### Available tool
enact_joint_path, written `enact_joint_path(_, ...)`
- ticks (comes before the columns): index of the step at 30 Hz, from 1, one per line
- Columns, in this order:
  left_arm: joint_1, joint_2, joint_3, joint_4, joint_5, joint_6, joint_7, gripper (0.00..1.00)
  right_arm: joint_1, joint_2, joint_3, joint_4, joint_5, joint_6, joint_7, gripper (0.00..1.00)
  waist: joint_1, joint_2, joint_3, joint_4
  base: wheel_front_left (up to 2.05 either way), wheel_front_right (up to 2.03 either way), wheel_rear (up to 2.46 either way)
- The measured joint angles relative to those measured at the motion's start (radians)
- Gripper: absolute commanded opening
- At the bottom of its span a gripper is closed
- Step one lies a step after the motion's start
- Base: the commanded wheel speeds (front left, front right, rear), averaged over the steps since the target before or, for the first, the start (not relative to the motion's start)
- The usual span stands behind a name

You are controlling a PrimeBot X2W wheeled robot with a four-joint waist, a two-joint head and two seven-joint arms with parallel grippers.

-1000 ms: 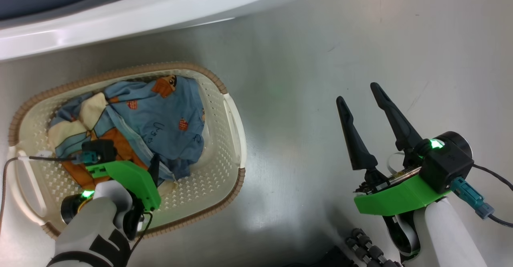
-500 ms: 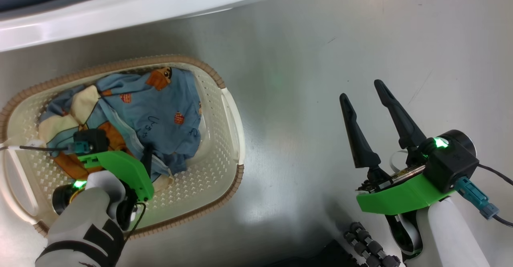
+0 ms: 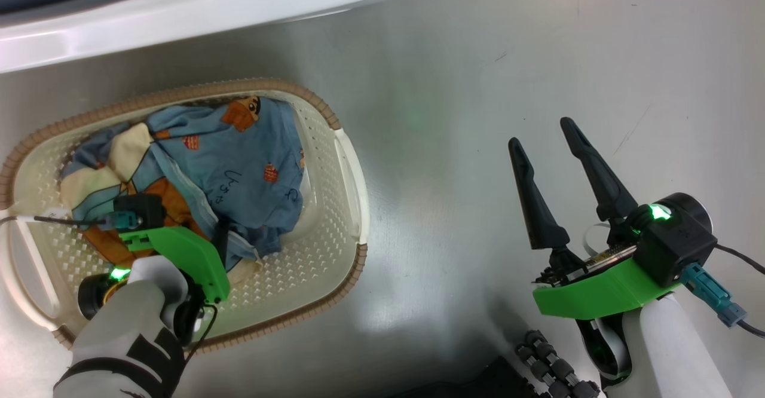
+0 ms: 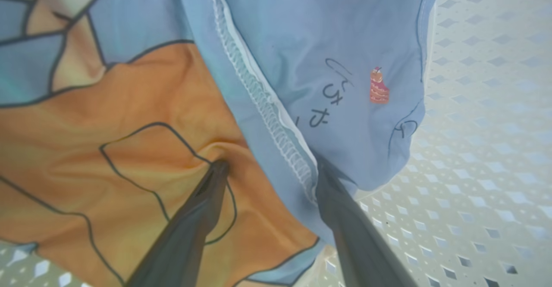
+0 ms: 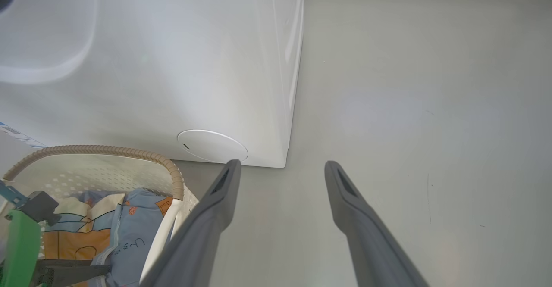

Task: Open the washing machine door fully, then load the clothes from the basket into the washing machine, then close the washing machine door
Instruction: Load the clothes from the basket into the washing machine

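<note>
The cream-white basket (image 3: 349, 171) with its brown rim stands on the floor before the white washing machine (image 3: 239, 9). In it lie the clothes (image 3: 245, 159): light blue printed fabric, an orange piece and a cream piece. My left gripper (image 4: 271, 166) reaches down into them, open. One fingertip presses the orange piece (image 4: 108, 149) and the other the blue fabric (image 4: 302, 41), with a blue hem between them. My right gripper (image 3: 540, 134) hangs open and empty over bare floor right of the basket (image 5: 172, 170). The washing machine door is partly in view.
The machine's lower front (image 5: 172, 63) carries a round white cover (image 5: 212, 145) and a blue label (image 5: 17, 136). Bare grey floor (image 3: 448, 117) stretches right of the basket. Black parts of my base (image 3: 550, 374) sit at the bottom edge.
The head view has shifted a little, so the basket sits slightly further left and higher. My left gripper stays down among the clothes and the right arm barely moves.
</note>
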State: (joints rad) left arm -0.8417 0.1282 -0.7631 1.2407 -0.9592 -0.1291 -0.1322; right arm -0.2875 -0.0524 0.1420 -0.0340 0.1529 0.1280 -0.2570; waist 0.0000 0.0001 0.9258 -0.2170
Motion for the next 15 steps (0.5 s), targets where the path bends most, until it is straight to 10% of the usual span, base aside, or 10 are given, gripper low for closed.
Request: enact_joint_path(15,-0.003,0.0,-0.036,0.015,-0.007,0.0,-0.01,0.33,-0.001,0.0,-0.002,-0.002,0.0,0.0,0.0,1.0,0.0,0.0,0.004,0.005,0.0,0.0,0.0)
